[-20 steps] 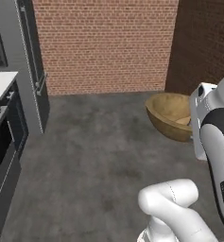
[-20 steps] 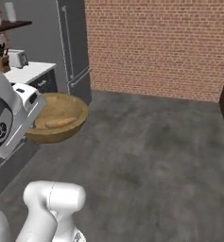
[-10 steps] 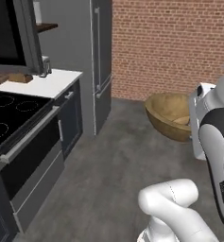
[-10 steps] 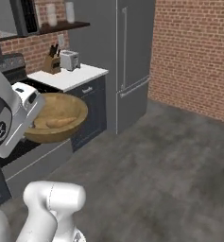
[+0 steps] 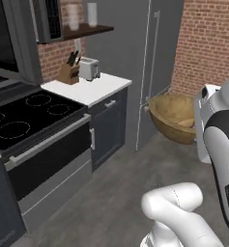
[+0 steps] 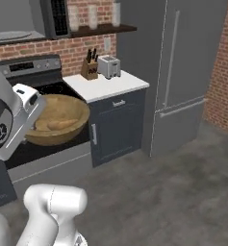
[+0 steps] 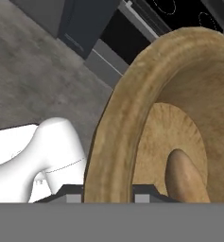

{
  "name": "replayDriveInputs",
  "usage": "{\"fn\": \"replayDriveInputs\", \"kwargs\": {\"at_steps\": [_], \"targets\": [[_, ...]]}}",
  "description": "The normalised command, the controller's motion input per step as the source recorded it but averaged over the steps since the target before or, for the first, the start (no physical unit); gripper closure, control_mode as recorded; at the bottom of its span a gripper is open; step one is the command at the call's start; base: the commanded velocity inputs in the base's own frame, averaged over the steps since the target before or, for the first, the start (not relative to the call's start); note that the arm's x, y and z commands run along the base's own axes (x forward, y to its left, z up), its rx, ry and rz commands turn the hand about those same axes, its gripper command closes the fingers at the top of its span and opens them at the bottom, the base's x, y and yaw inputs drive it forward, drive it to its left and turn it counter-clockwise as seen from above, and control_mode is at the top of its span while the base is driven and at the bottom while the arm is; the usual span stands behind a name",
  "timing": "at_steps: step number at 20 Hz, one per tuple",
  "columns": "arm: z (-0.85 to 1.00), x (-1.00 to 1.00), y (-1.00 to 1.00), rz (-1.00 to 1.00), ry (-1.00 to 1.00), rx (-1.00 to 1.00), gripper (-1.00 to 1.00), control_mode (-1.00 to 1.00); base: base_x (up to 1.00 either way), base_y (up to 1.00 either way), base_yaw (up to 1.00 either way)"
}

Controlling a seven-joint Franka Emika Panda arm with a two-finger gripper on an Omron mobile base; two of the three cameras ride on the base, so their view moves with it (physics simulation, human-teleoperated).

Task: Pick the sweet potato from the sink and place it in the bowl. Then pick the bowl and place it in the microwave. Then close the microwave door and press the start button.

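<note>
My gripper (image 7: 107,194) is shut on the rim of the wooden bowl (image 7: 132,108), and the rim runs up between the two fingers. The sweet potato (image 7: 184,177) lies inside the bowl. In the left base view the bowl (image 5: 170,116) hangs in the air at the right with the sweet potato (image 5: 186,123) in it. The right base view has the bowl (image 6: 62,113) over the stove's front edge, holding the sweet potato (image 6: 62,124). The microwave (image 6: 17,26) sits above the stove with its grey inside showing. Its door (image 5: 12,46) stands open. The sink is out of view.
A black stove (image 5: 31,118) with an oven front is at the left. Beside it a white counter (image 5: 89,88) carries a knife block (image 5: 69,72) and a toaster (image 5: 89,68). A tall grey fridge (image 6: 183,67) and a brick wall (image 5: 207,43) stand behind. Grey floor lies below.
The whole picture has swung: the base has turned, bringing the stove, counter, microwave and fridge into view. The bowl stays in the gripper in the same place relative to the arm.
</note>
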Motion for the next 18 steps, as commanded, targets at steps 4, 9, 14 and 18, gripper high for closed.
{"fn": "replayDriveInputs", "kwargs": {"at_steps": [4,9,14,18], "targets": [[0.0,0.0,0.0,0.0,0.0,0.0,1.0,1.0,0.48,-0.84,0.64],[0.0,0.0,0.0,0.0,0.0,0.0,1.0,1.0,0.42,-0.98,0.59],[0.0,0.0,0.0,0.0,0.0,0.0,1.0,1.0,0.38,-1.0,0.57],[0.0,0.0,0.0,0.0,0.0,0.0,1.0,1.0,0.2,-0.94,0.52]]}}
